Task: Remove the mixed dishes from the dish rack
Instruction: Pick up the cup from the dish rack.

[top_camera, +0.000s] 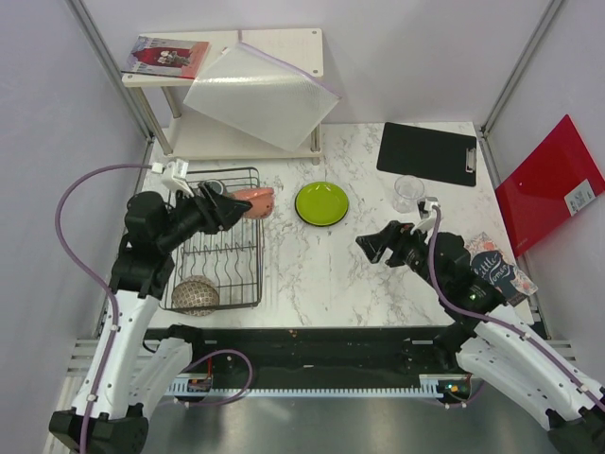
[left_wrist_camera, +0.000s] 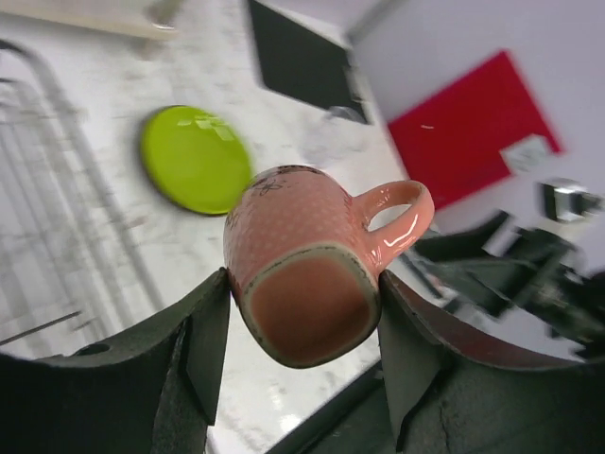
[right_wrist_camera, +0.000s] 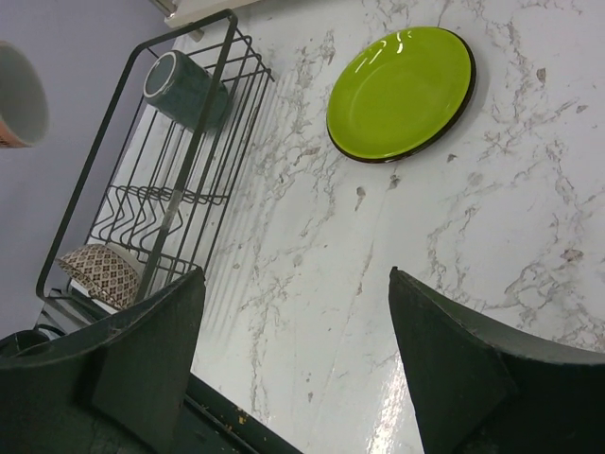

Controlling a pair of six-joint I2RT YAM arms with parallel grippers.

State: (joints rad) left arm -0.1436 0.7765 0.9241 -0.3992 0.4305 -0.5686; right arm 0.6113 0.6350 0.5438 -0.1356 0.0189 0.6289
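Marbled tabletop [top_camera: 378,284] below; small pink cup [left_wrist_camera: 302,270] clamped by its sides between the left fingers [left_wrist_camera: 203,355]; right fingers [right_wrist_camera: 454,364] spread apart, empty.

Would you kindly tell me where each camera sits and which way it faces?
Top external: overhead behind the bases, looking down on the table; left arm and right arm show.
Left wrist: on the left gripper, facing the lime-green plate; its fingers clamp the pink cup.
Right wrist: on the right gripper, facing down toward the dish rack; its open fingers show.
Shared: all three show the plate.
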